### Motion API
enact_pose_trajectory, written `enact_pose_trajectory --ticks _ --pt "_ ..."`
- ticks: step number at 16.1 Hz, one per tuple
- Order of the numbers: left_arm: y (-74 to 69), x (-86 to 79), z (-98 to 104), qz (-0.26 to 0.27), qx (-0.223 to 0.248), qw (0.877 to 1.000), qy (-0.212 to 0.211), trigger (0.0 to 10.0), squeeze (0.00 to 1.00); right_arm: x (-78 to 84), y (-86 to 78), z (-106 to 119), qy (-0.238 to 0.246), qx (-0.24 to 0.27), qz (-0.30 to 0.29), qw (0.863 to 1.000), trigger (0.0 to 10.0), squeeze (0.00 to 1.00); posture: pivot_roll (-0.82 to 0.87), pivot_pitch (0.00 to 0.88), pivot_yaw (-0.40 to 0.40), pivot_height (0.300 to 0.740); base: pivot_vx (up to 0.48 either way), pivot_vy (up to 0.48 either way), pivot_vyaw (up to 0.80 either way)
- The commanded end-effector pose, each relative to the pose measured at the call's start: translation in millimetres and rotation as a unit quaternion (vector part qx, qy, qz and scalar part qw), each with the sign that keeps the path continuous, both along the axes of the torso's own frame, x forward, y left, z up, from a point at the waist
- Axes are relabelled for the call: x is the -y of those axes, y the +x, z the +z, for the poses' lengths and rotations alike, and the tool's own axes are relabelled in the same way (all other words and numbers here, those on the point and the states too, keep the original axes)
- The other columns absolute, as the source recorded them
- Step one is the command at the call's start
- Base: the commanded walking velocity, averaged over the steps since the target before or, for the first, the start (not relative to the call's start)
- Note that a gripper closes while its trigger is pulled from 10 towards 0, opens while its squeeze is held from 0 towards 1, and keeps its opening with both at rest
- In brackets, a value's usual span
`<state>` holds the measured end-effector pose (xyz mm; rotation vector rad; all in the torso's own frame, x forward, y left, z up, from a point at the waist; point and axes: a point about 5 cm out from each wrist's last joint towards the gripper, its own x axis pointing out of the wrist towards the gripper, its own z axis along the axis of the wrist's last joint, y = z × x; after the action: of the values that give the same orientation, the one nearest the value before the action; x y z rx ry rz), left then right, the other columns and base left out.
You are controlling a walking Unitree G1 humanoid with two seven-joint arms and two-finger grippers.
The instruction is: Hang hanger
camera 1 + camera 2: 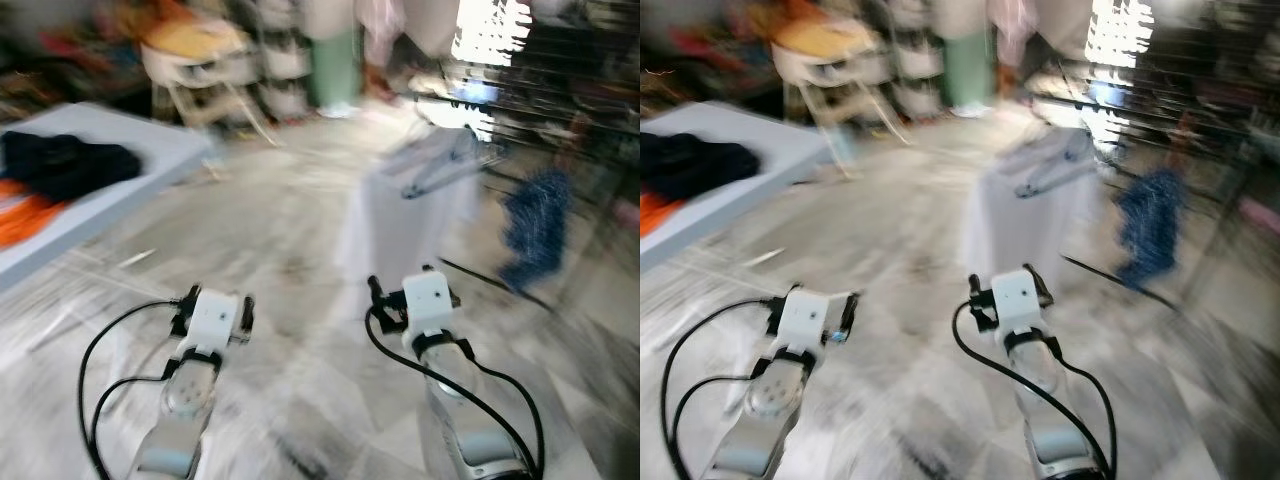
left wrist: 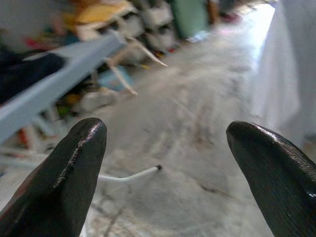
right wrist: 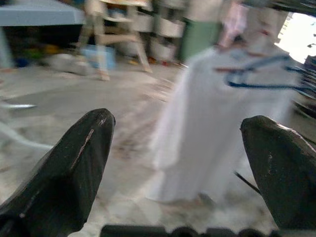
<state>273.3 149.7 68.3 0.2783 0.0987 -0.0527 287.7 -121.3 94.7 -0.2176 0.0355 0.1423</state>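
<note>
Seemingly blue hanger (blurred) — on white garment.

Two tools are seen, the left tool and the right tool. One white garment, one blue hanger and one tabletop are counted.

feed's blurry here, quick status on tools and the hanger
Left tool open, empty. Right tool open, empty, facing blue hanger on white garment ahead. Nothing on the floor between, blue cloth off right.
</note>
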Motion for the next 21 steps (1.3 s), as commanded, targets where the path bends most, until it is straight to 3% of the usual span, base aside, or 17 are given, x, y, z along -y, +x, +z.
enact_pose_trajectory --ticks 1,11,17,21 --pt "-5.9 -3.2 -9.7 0.000 -0.022 1.000 0.001 10.0 0.00 -2.0 -1.2 2.3 -0.001 0.005 0.006 1.000 10.0 0.00 -0.07 0.000 0.089 0.740 0.000 0.000 0.80" --pt "-6.5 -4.9 -11.9 0.026 -0.033 0.999 -0.011 10.0 0.00 -6.8 -0.7 3.1 -0.008 0.005 0.030 0.999 10.0 0.00 -0.07 0.000 0.075 0.740 0.000 0.000 0.80" --pt "-7.1 -6.7 -12.4 0.029 -0.038 0.999 -0.008 10.0 0.00 -11.6 -0.6 4.0 0.002 0.006 0.045 0.999 10.0 0.00 -0.06 0.000 0.078 0.740 0.000 0.416 0.80" --pt "-7.2 -7.8 -12.7 0.030 -0.040 0.999 -0.006 10.0 0.00 -9.2 -0.1 4.1 0.013 0.006 0.039 0.999 10.0 0.00 -0.06 0.000 0.075 0.740 0.000 0.480 0.00"
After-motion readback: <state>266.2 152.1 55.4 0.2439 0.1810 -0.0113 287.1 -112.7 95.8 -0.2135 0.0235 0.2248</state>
